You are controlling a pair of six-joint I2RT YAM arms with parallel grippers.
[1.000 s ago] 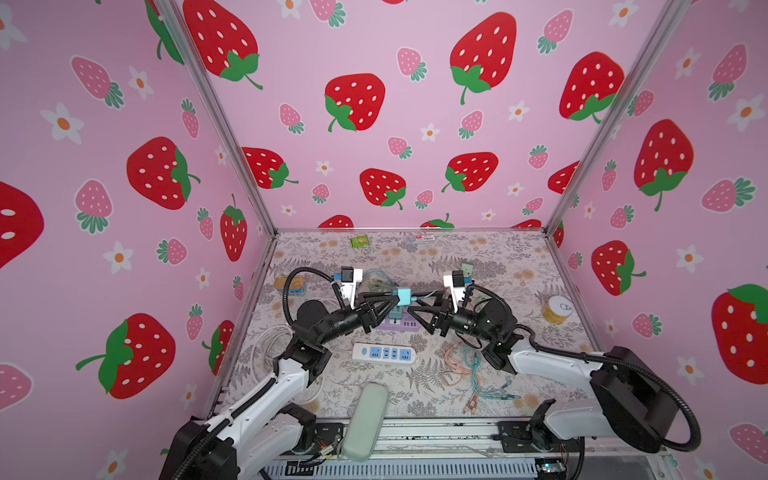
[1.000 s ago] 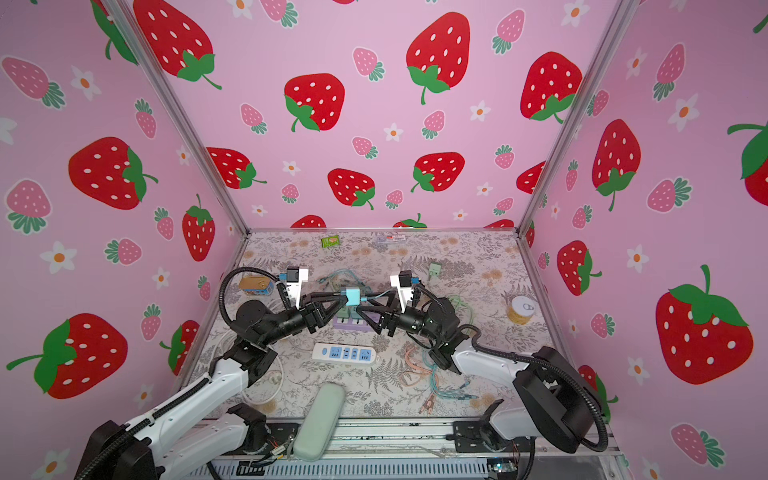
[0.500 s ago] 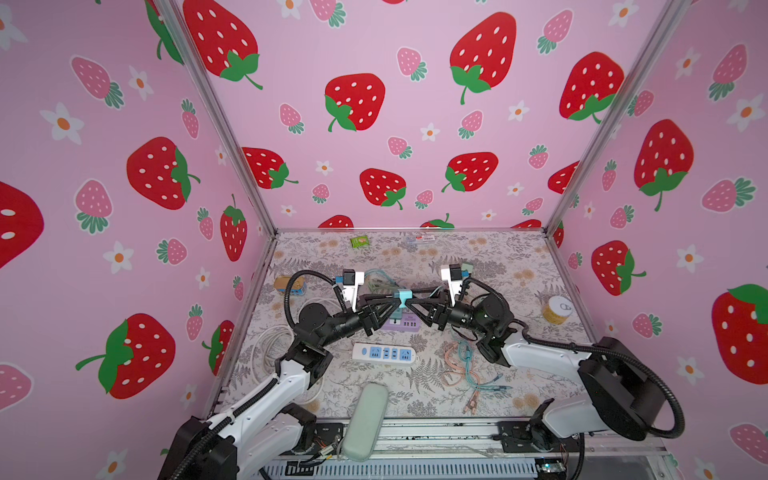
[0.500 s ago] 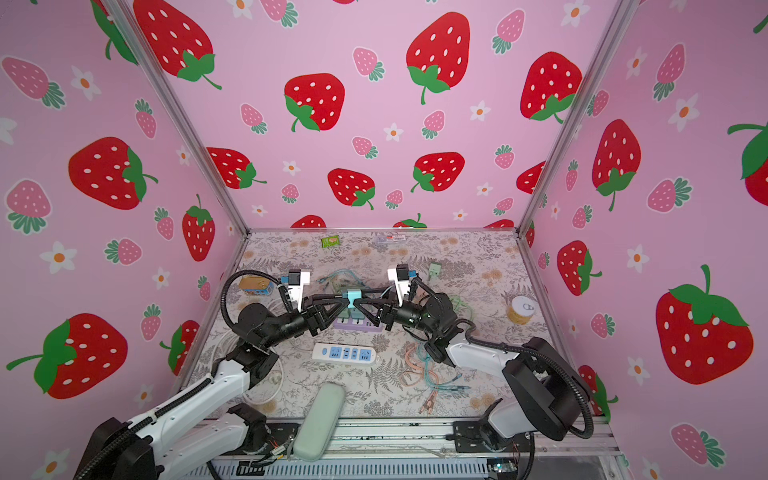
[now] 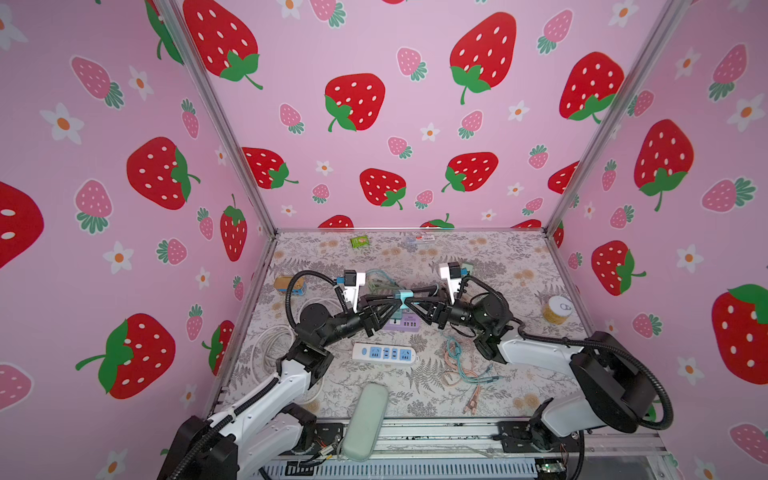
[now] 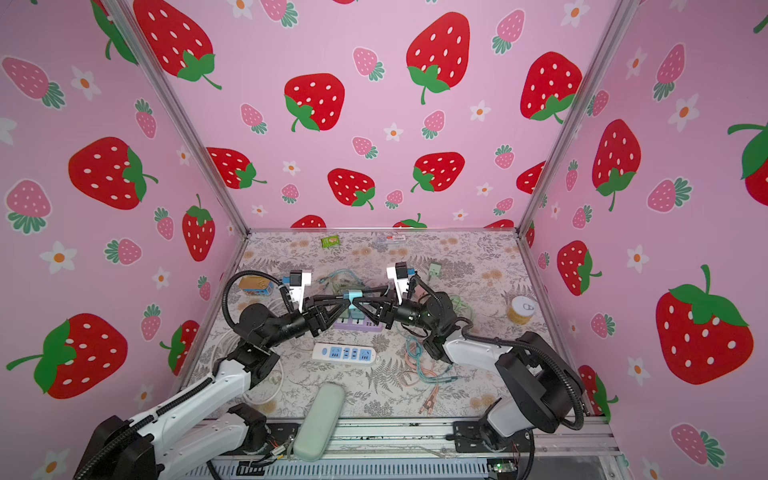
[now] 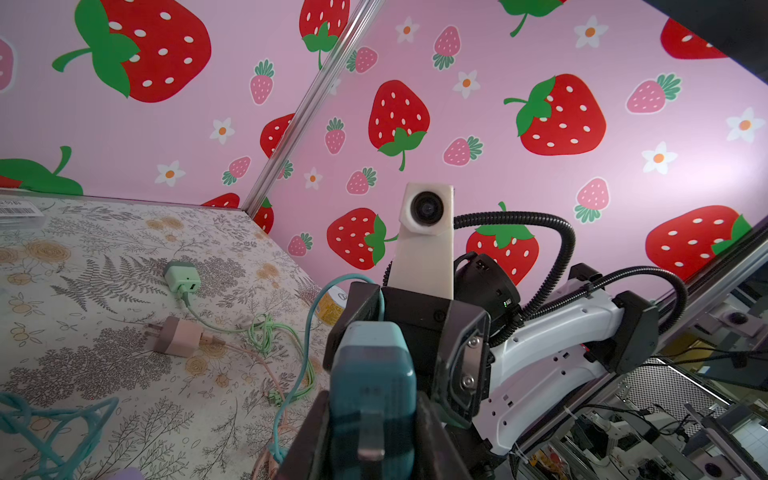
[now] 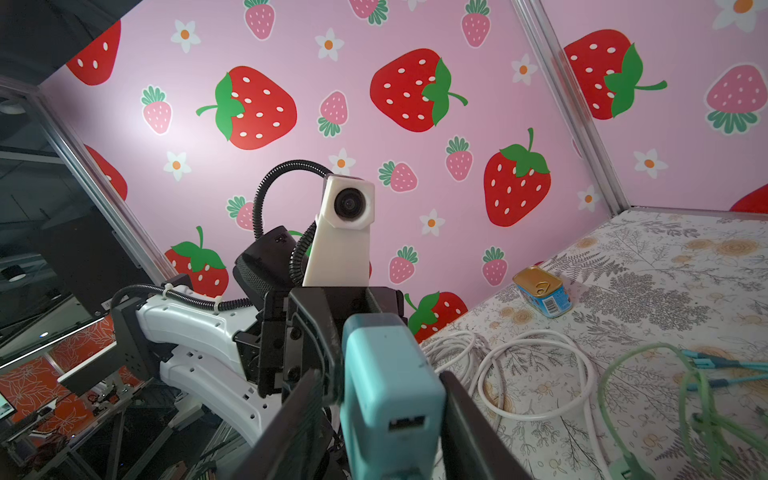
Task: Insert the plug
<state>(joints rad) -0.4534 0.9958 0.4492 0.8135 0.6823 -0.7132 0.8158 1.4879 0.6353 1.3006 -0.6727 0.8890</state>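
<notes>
A teal plug (image 5: 402,296) (image 6: 353,296) hangs in mid-air over the purple power strip (image 5: 403,323) (image 6: 357,325), and both grippers meet at it. My left gripper (image 5: 396,301) (image 7: 372,436) is shut on the plug (image 7: 374,374), whose metal prong faces the left wrist camera. My right gripper (image 5: 409,301) (image 8: 390,415) comes in from the opposite side, fingers against the plug (image 8: 390,382) on both flanks, with the USB port facing its camera. A white power strip (image 5: 384,353) with blue sockets lies nearer the front.
A grey-green case (image 5: 365,419) lies at the front edge. Tangled teal and pink cables (image 5: 461,365) are on the right, a white cable coil (image 5: 270,345) on the left. A yellow can (image 5: 557,309), a small tin (image 5: 289,285), a green charger (image 7: 181,278) and a pink charger (image 7: 176,336) lie around.
My right gripper has moved in toward the plug and narrowed its jaws round it. The left gripper has kept its hold and stayed in place.
</notes>
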